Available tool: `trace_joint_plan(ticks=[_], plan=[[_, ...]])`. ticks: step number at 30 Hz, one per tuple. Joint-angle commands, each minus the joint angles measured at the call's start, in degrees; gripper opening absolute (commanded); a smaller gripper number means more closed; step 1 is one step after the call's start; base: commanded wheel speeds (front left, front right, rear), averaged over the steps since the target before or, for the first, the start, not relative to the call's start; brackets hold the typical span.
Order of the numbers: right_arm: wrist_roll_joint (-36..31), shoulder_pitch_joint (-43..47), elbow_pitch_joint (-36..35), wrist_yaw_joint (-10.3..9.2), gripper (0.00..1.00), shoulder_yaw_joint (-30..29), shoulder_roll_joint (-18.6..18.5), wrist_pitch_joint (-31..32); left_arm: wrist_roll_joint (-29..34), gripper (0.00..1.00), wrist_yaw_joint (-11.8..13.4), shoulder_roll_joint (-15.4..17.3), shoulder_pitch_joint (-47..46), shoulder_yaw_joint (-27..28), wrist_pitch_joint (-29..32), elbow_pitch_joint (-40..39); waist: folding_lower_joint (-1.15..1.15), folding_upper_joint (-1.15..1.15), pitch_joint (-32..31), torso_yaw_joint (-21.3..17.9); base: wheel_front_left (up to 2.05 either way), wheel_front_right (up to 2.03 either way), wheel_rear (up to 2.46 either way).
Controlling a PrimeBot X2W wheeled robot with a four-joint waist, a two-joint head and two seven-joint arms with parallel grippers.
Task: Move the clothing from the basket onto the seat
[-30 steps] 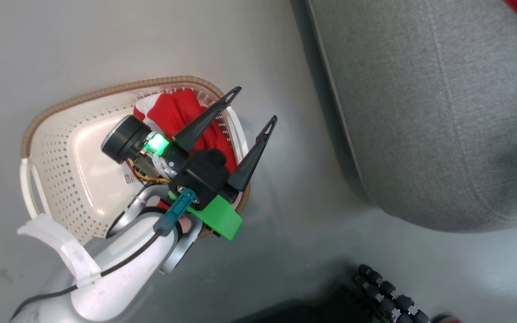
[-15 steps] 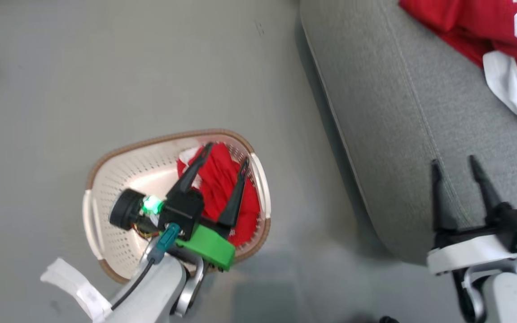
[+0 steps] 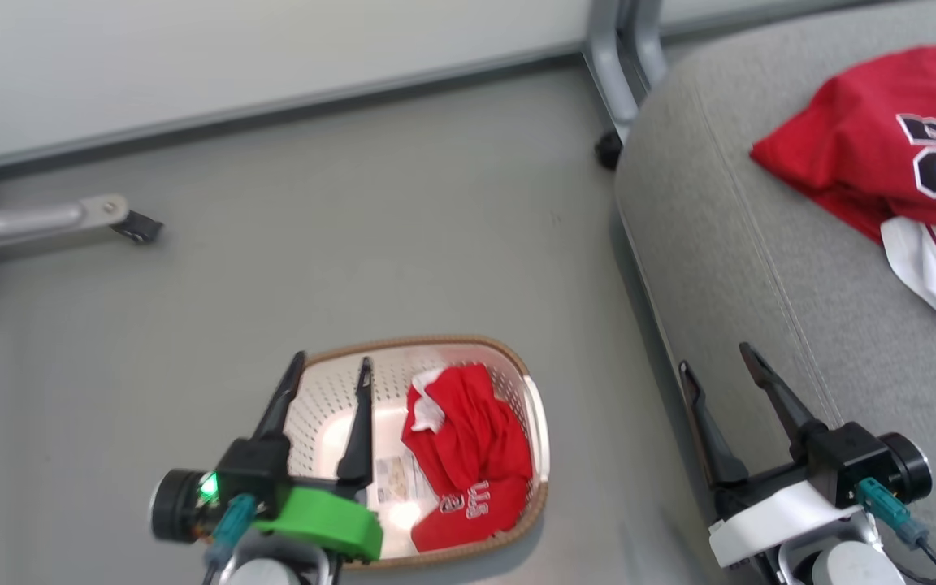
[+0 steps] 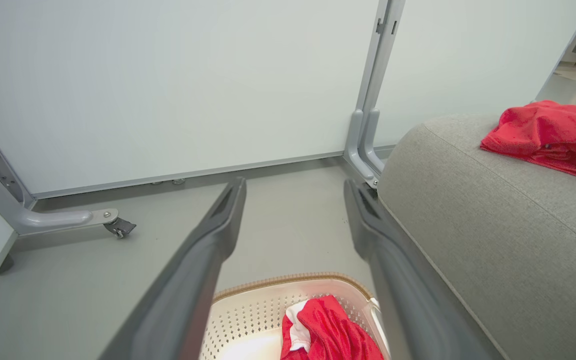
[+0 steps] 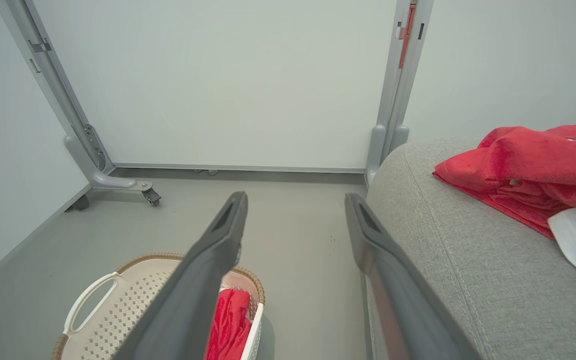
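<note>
The cream basket stands on the floor left of the grey seat. A red garment with white trim lies crumpled in the basket's right half. The red number 23 jersey lies on the seat beside a white striped piece. My left gripper is open over the basket's left part, holding nothing and apart from the garment. My right gripper is open at the seat's near edge. The left wrist view has the garment below the open gripper. In the right wrist view the basket lies low left.
Pale partition panels close off the back. A grey leg with a castor reaches over the floor at the left, and a metal post stands by the seat's far corner. Bare grey floor lies between the basket and the panels.
The head camera has swung, bringing the panels and more of the jersey into view. My left gripper has shifted from over the red garment to the basket's left side, still open.
</note>
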Motion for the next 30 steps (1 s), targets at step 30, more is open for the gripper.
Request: trace_joint_plan(ticks=[30], plan=[[0.56,9.90,-1.51,-0.08,1.00,1.01,-0.17,-0.09,13.58,1.00,-8.10,-6.79,25.06,21.51,-0.12,-13.73,0.00,0.00,-15.93,1.92,0.00,0.00,0.00]])
